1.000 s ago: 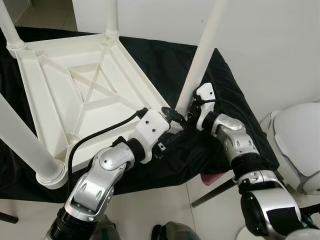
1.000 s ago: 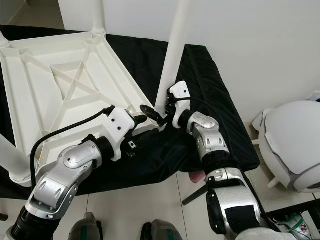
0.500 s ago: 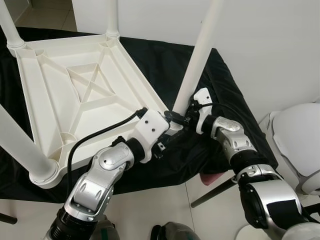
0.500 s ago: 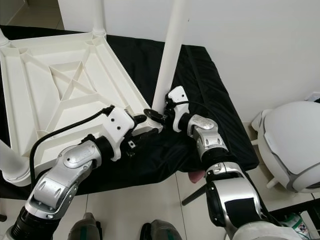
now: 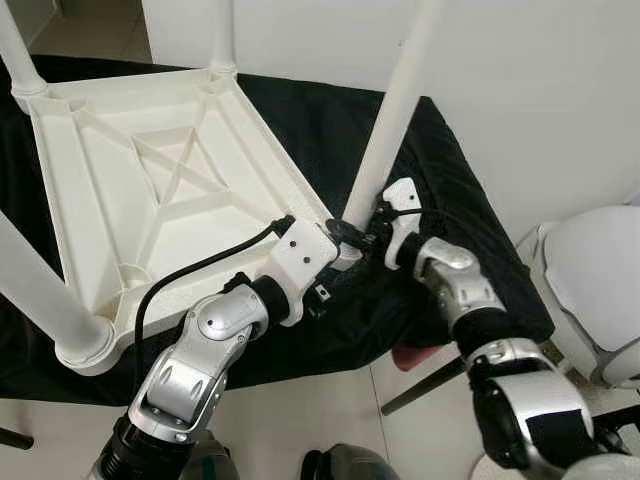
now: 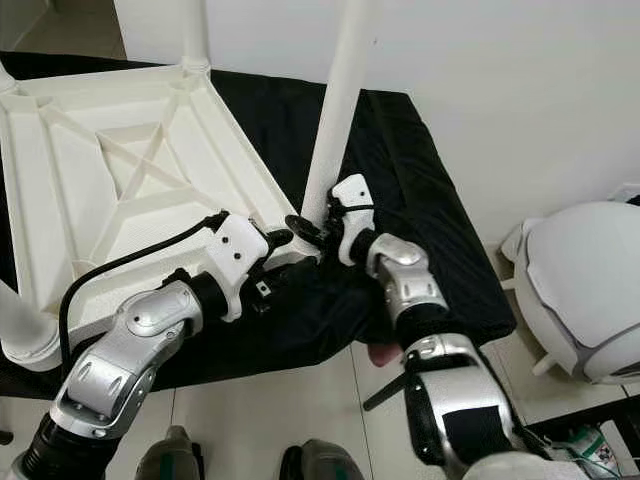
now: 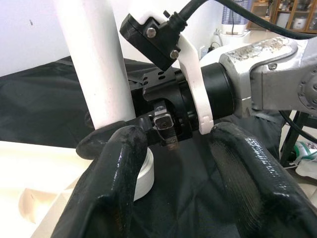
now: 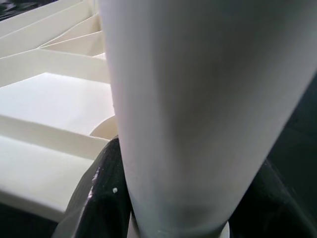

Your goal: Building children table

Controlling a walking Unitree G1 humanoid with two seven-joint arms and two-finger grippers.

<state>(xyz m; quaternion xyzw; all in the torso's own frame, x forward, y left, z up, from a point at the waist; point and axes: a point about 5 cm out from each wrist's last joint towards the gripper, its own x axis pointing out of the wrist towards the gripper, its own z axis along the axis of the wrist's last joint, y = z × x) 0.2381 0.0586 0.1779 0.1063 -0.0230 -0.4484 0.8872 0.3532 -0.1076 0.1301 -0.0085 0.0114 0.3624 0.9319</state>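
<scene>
1. A white plastic table top [image 5: 150,190] is laid upside down on a black cloth [image 5: 440,190], with its ribbed underside facing up.
2. Three white legs are seen standing up from its corners: one at the far corner [image 5: 222,35], one at the far left corner [image 5: 18,55] and one at the near left corner [image 5: 40,290].
3. A fourth white leg [image 5: 395,100] is stood at the near right corner of the table top, tilted a little to the right.
4. The bottom of this leg is gripped by the right gripper [image 5: 368,228]. In the right wrist view, its black fingers [image 8: 101,193] are seen pressed on both sides of the leg.
5. The left gripper [image 5: 345,240] is held just beside the same corner. In the left wrist view, its two fingers [image 7: 119,178] are spread apart and nothing is held between them. One finger is near the white ring at the foot of the leg.
6. A round white thing [image 5: 600,290] is seen on the floor to the right, close beside the cloth.
</scene>
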